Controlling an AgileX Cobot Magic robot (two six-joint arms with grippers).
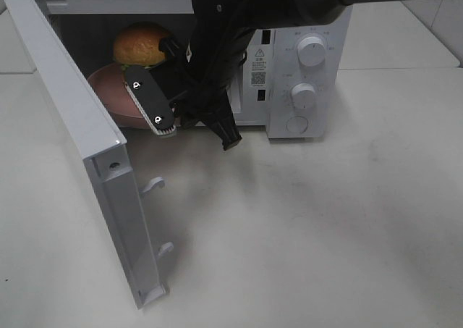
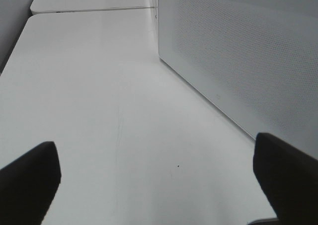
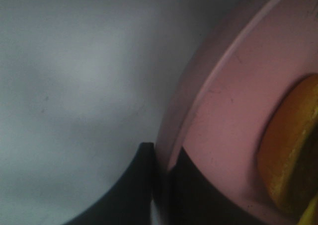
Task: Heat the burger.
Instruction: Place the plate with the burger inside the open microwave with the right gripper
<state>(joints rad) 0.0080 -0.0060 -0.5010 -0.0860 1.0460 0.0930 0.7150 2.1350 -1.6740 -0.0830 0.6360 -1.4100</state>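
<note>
Burger (image 1: 141, 44) stands upright, dome up, on pink plate (image 1: 107, 93).

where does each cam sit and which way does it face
exterior high: up high, looking down at open microwave on the table; right arm reaches inside.
left wrist: low over the table, facing along a perforated panel; open left gripper shows.
right wrist: close up, facing pink plate and burger; right gripper pinches the rim.
shared: exterior high and right wrist both show plate, burger.
</note>
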